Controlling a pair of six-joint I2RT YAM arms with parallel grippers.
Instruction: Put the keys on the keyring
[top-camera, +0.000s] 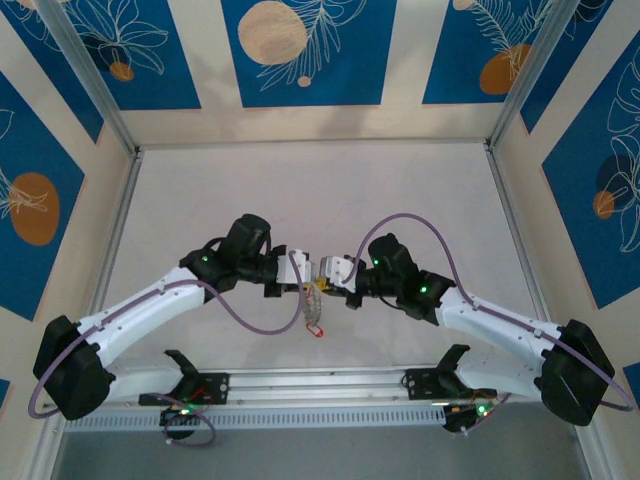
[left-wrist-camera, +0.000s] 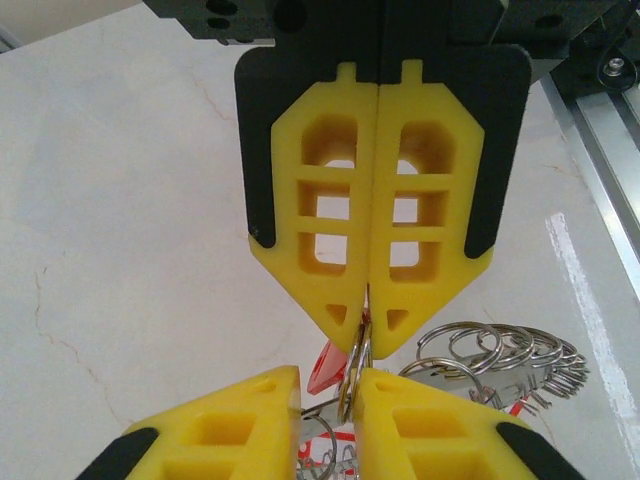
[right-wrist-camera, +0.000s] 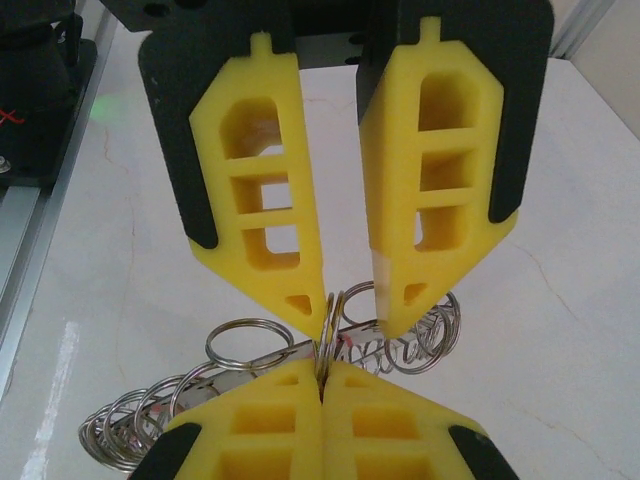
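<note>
Shiny metal keyring (left-wrist-camera: 357, 350), matt yellow plastic fingers (left-wrist-camera: 320, 230), pale veined marble-look table (left-wrist-camera: 120, 250).

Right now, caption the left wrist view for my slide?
Right gripper clamped on the keyring, left gripper meeting it from the opposite side.

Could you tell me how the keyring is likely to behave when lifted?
Probably floppy: the keyring looks like many linked wire loops. Likely light, being thin wire. Its smooth bare metal may slip from the right gripper.
</note>
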